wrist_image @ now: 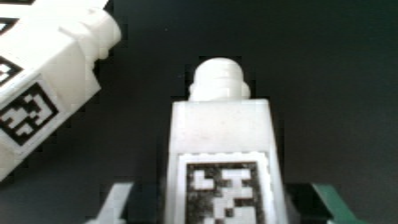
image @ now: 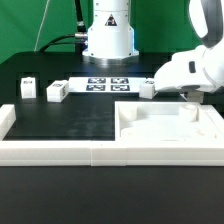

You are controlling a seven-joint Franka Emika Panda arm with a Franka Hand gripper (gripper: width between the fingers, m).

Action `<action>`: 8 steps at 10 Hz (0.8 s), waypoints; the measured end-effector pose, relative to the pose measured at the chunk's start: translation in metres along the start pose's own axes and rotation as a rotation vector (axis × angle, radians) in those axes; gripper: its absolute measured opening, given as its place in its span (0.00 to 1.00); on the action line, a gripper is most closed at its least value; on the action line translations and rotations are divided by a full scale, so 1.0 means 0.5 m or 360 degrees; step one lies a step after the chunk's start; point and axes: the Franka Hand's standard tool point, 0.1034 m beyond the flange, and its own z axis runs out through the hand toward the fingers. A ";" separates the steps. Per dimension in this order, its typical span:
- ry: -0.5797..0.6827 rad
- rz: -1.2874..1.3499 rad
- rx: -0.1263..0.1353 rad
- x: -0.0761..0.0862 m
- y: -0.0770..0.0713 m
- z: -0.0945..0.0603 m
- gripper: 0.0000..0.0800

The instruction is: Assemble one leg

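Observation:
In the wrist view my gripper (wrist_image: pixel 222 205) is shut on a white leg (wrist_image: pixel 222 130). The leg's tag faces the camera and its rounded screw tip (wrist_image: pixel 221 74) points away over the black table. Two fingers show beside the leg. A second tagged leg (wrist_image: pixel 47 85) lies close by. In the exterior view my gripper (image: pixel 191 100) is largely hidden under the white hand, low over the black table just behind the far right part of the large white square panel (image: pixel 150 128). Another leg (image: pixel 146 88) stands by the panel's far left corner.
Two more legs (image: pixel 27 87) (image: pixel 56 92) stand on the exterior view's left. The marker board (image: pixel 108 84) lies in front of the robot base (image: pixel 108 35). Long white border rails (image: pixel 70 152) run along the front and the left.

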 end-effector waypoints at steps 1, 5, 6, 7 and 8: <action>0.0000 0.0000 0.0000 0.000 0.000 0.000 0.36; -0.0008 -0.0021 -0.0002 -0.006 0.001 -0.007 0.36; -0.0008 -0.0056 -0.0008 -0.030 0.009 -0.036 0.36; 0.0012 -0.0071 -0.0011 -0.050 0.015 -0.064 0.36; 0.0031 -0.0075 -0.0013 -0.066 0.020 -0.085 0.36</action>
